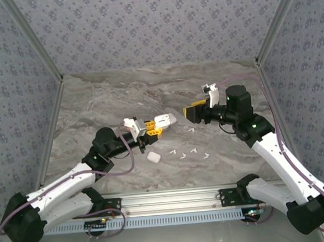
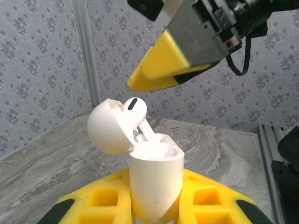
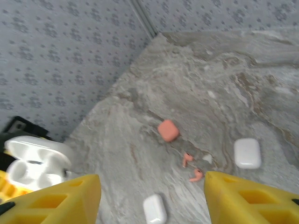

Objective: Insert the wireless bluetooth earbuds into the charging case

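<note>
Earbuds [image 1: 182,153], white, lie loose on the table [image 1: 93,104] nearest the bases, with a spare white case [image 1: 153,157] just beside them. Above them, left pincer [image 1: 153,129] is clamped on the charging case [image 2: 156,182]. Lid is open and one white earbud [image 2: 134,108] sits in it, riding high, stem only partway down by the look. Right pincer [image 1: 189,112] hovers just past the case, jaws apart, nothing in them. Beyond its fingers, coral earbuds [image 3: 187,159] lie near a coral case [image 3: 168,130]. Risk: the bud isn't seated, so a case tilt or an off-centre push could flip it out. Shutting the lid on it would jam.
</note>
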Tool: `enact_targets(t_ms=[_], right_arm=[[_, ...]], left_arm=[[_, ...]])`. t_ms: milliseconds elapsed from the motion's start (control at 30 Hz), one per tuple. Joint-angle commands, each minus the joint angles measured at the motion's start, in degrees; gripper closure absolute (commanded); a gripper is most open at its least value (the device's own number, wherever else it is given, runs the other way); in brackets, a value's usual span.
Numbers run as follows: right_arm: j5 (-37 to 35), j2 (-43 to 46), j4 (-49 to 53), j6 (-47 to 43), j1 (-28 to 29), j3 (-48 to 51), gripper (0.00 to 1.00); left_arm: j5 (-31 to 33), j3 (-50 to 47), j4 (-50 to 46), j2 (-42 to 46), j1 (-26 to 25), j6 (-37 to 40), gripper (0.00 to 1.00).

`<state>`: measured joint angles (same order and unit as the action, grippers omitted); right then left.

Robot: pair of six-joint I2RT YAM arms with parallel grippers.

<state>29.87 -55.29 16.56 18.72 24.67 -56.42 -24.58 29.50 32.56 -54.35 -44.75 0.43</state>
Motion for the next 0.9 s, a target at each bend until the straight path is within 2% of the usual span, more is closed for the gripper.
enact_targets(t_ms=[0,400,600,867], right_arm=[[1.4,1.1,-4.3,3.1,2.0,-3.2,0.37],[-3.2,-6.2,1.0,2.0,10.8,-9.6,0.37],[-6.2,-7.8,3.7,0.7,12.4,-9.9,0.38],[-6.6,-9.0,5.9,0.1,12.9,-10.3,0.42]], left_arm=[[0.6,1.3,3.6,-0.4,-0.3,1.9,1.00],[0.2,2.3,2.6,-1.2,-0.3,2.6,1.00],[0.4,2.4,2.5,-0.9,-0.3,2.4,1.00],[0.5,2.4,2.5,-0.9,-0.3,2.3,1.00]])
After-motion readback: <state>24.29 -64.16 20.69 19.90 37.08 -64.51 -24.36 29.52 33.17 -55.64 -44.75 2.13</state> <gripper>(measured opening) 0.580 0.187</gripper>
